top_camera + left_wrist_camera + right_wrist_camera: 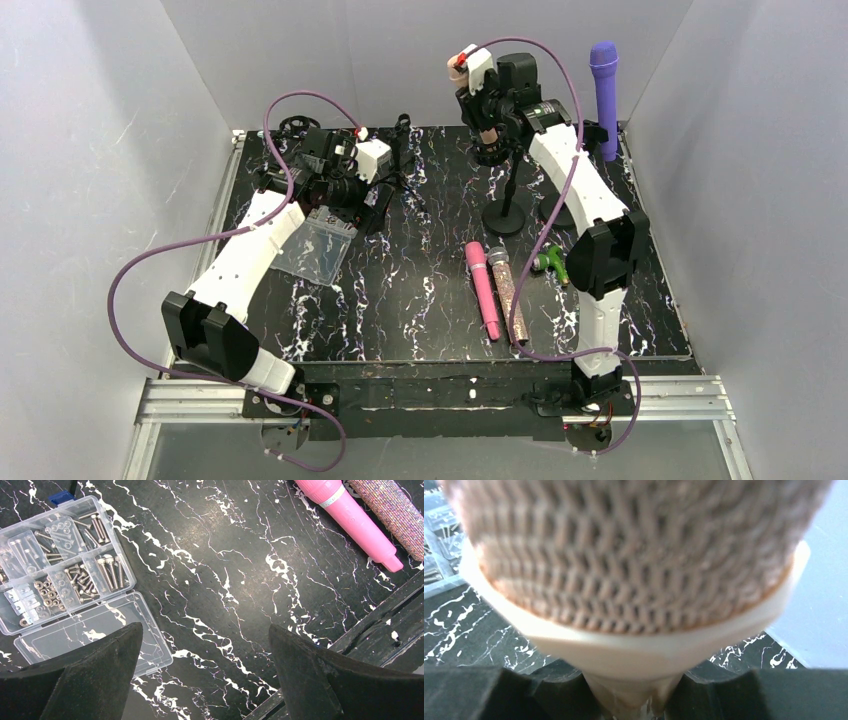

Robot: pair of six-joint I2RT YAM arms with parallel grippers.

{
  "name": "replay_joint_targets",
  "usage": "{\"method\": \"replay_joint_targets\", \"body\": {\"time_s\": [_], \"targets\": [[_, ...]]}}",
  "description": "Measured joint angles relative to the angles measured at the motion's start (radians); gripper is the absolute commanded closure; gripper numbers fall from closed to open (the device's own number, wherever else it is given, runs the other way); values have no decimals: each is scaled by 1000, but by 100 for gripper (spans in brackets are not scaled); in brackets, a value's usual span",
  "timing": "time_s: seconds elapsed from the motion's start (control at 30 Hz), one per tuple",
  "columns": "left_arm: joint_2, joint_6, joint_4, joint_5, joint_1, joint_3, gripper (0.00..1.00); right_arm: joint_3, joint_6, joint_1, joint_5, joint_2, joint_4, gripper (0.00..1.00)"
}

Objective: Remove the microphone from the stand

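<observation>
A beige microphone [634,555] with a mesh head and a cream ring fills the right wrist view. My right gripper [634,700] is shut on it just under the head, its fingers [549,690] pressing from both sides. In the top view the right gripper [482,105] is high at the back, and the microphone's lower end [488,136] sits in the clip of the black stand [505,215]. My left gripper [205,680] hangs open over bare table with nothing between its fingers. In the top view the left gripper [370,205] is at the back left.
A purple microphone [603,95] stands upright on a second stand at the back right. A pink microphone [482,288], a glittery one [507,295] and a green object [552,263] lie on the table. A clear screw box [60,570] lies open by the left gripper.
</observation>
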Motion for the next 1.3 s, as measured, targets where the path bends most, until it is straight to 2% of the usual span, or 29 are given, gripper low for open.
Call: {"method": "replay_joint_targets", "body": {"time_s": [0.27, 0.47, 0.73, 0.87, 1.07, 1.3], "targets": [[0, 1, 0, 0, 0, 0, 2, 47, 33, 0, -29, -29, -2, 98], [0, -2, -1, 0, 0, 1, 2, 80, 91, 0, -106, -69, -4, 99], [-2, -58, -28, 16, 0, 40, 2, 39, 215, 27, -254, -253, -23, 99], [-2, -130, -50, 87, 2, 114, 2, -94, 315, 46, -374, -402, 3, 99], [-2, -251, -57, 232, 2, 252, 2, -333, 469, 47, -519, -511, 74, 99], [-4, -282, -99, 253, 2, 263, 2, -711, 567, 79, -525, -578, 135, 99]]}}
